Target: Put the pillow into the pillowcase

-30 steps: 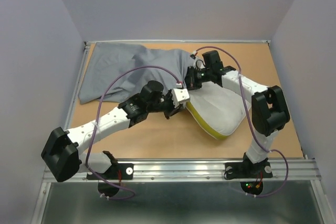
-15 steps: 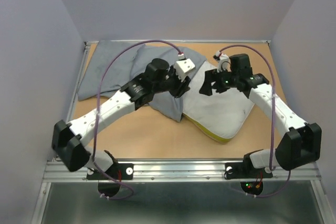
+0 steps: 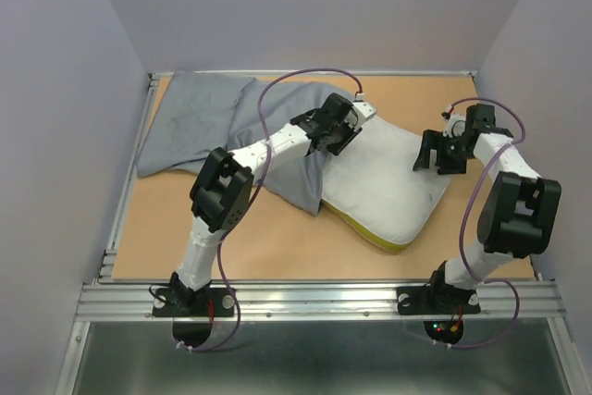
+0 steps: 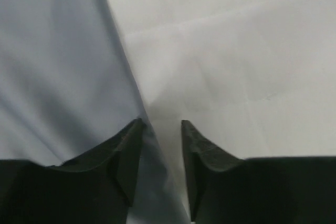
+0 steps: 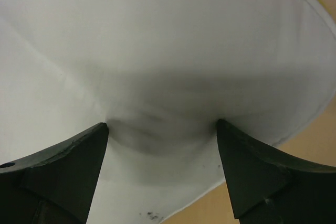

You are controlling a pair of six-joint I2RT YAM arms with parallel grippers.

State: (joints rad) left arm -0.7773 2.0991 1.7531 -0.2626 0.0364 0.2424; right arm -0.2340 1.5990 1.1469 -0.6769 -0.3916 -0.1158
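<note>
From above, you cannot see the far-left corner of the soft white quilted pillow (image 3: 393,182): the wrinkled slate-grey fabric pillowcase (image 3: 199,122) and the left gripper (image 3: 335,136) lie over it. That gripper's tips sit hidden beneath its own body. At the pillow's right edge, the right gripper (image 3: 435,156) shows its jaws wide open from above. In the left wrist view, pillow and pillowcase run past every edge. Whether the grey hem lies between the fingers (image 4: 126,156) or beneath them, you cannot tell.
</note>
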